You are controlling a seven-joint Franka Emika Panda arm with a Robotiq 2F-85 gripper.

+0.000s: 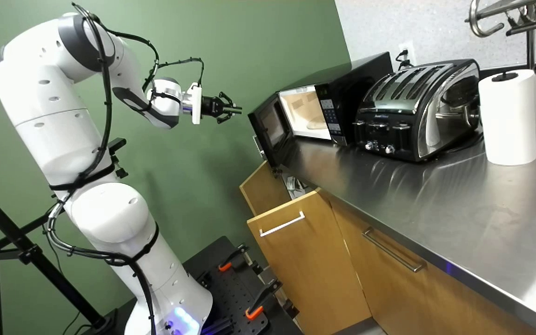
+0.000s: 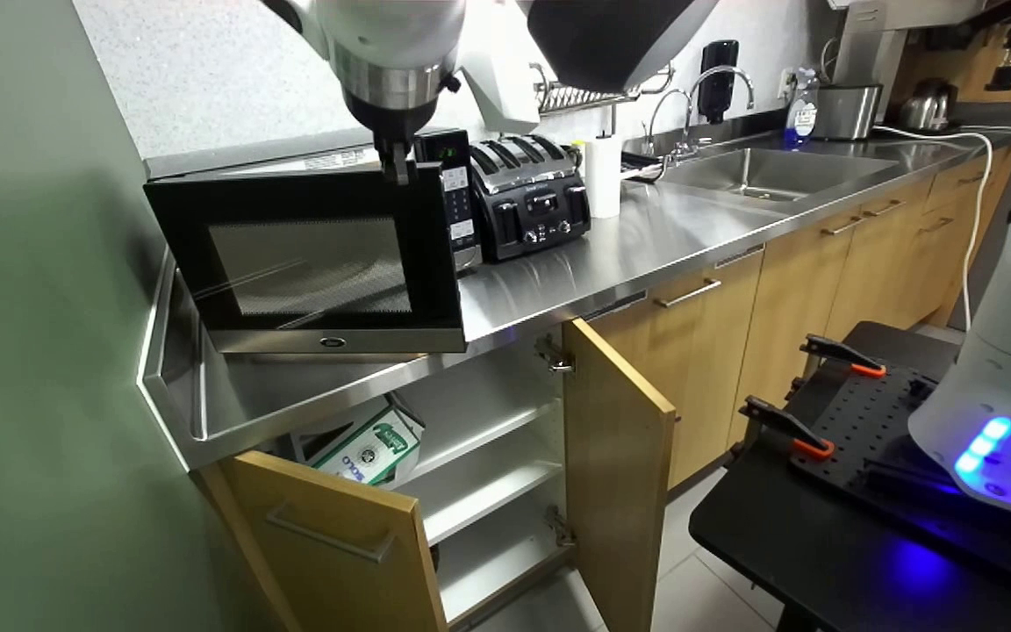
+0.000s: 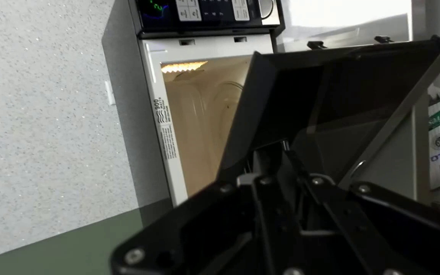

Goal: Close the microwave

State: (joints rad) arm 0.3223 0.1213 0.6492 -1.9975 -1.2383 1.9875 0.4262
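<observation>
The black microwave stands on the counter with its lit tan interior showing. Its control panel also shows in an exterior view and in the wrist view. Its dark door stands wide open; the outer face with the silver strip shows in an exterior view and in the wrist view. My gripper is empty with its fingers together, pointing at the door's outer side. It overlaps the door's upper edge in an exterior view. In the wrist view the fingertips lie before the door; contact cannot be told.
A chrome toaster stands right beside the microwave, with a paper towel roll beyond it on the steel counter. Two wooden cabinet doors hang open below. A green wall rises behind the arm.
</observation>
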